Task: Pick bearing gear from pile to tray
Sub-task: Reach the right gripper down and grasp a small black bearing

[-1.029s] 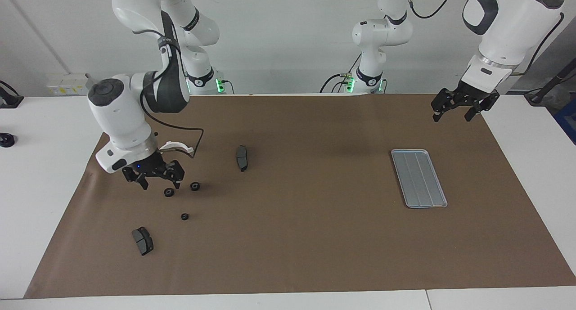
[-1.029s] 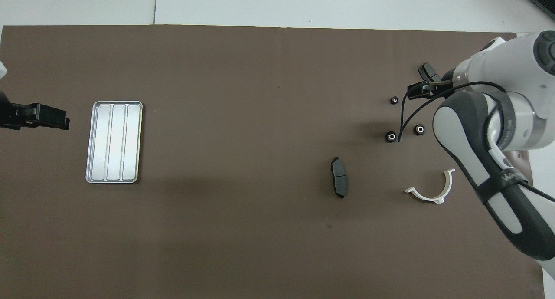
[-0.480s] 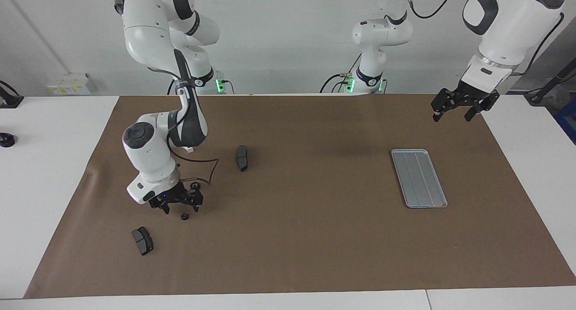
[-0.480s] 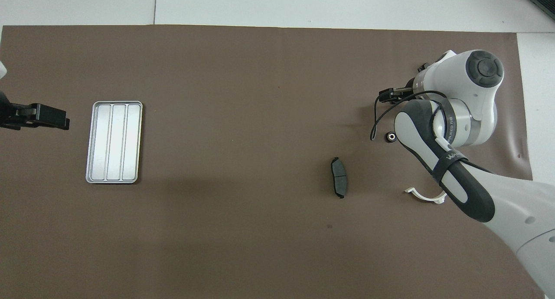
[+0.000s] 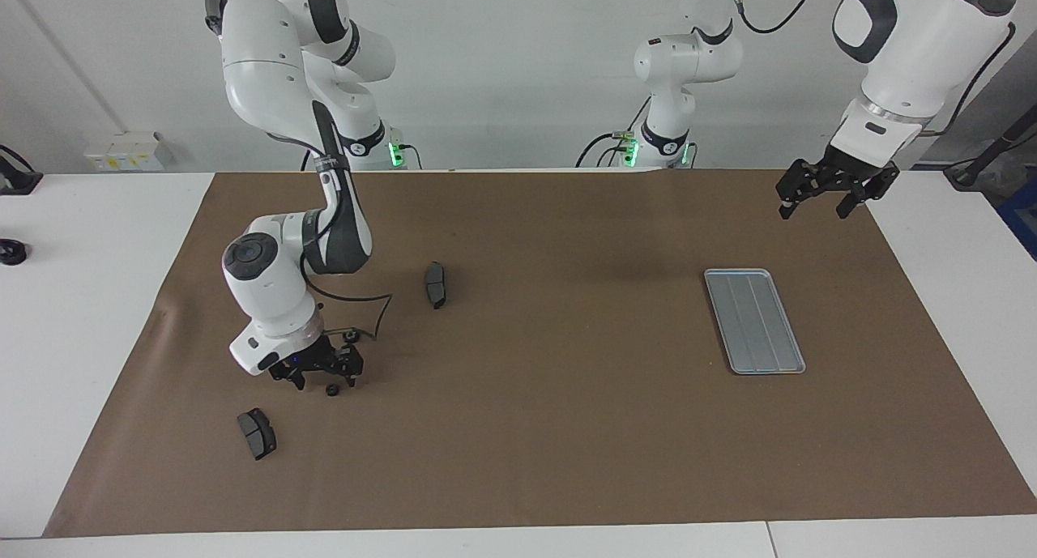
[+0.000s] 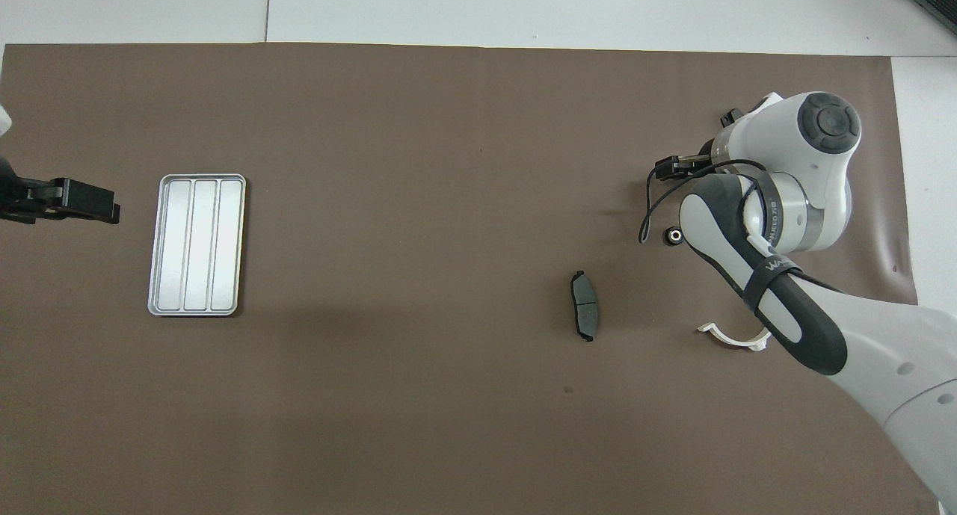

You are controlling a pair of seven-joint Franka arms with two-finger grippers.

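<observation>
Facing view: right tool (image 5: 317, 374) low over the pile at the right arm's end of the brown mat (image 5: 567, 428), fingers spread, straddling nothing I can confirm — one small black round gear (image 5: 332, 390) lies on the mat just beside its tips, not gripped. Another gear (image 5: 350, 334) peeks by the wrist. Two dark grey curved pads (image 5: 257, 433) (image 5: 436, 284), matte. Tray (image 5: 753, 321), flat grooved silver metal w/ rounded corners, well apart toward the left arm's end. Left tool (image 5: 820, 193) waits up over the mat corner, released, holding nothing.

Overhead view: right arm covers its tool; gear (image 6: 674, 235) and white half-ring bracket (image 6: 736, 337) show here — bracket hidden in facing view.
</observation>
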